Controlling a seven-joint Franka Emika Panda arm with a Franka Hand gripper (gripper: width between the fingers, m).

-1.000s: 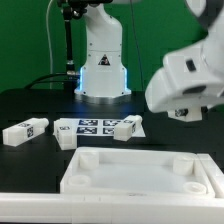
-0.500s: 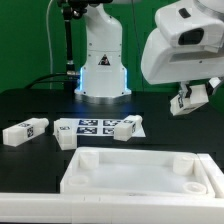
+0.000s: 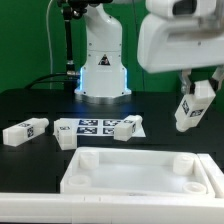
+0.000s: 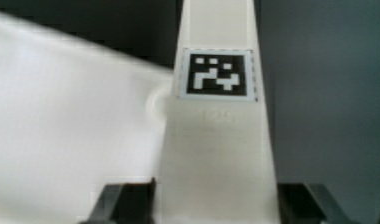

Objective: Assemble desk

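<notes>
The white tray-like tabletop [image 3: 140, 172] lies at the front of the black table, rim up, with round sockets in its corners. My gripper [image 3: 193, 95] is shut on a white block leg [image 3: 189, 110] and holds it in the air above the tabletop's far corner on the exterior view's right. In the wrist view the leg [image 4: 219, 130] runs between my fingers [image 4: 130, 205] and shows a square tag; part of the tabletop [image 4: 71, 110] lies below it. Three more legs lie on the table: one [image 3: 24, 131] at the exterior view's left, one [image 3: 64, 136] beside it, one [image 3: 127, 127] on the marker board.
The marker board [image 3: 98, 127] lies flat behind the tabletop. The white robot base [image 3: 102, 62] with a blue light stands at the back. A black pole [image 3: 68, 45] stands to its left, before a green backdrop.
The arm has swung up and back, so the gripper with the leg has risen above the tabletop's far right corner. The other parts have not moved.
</notes>
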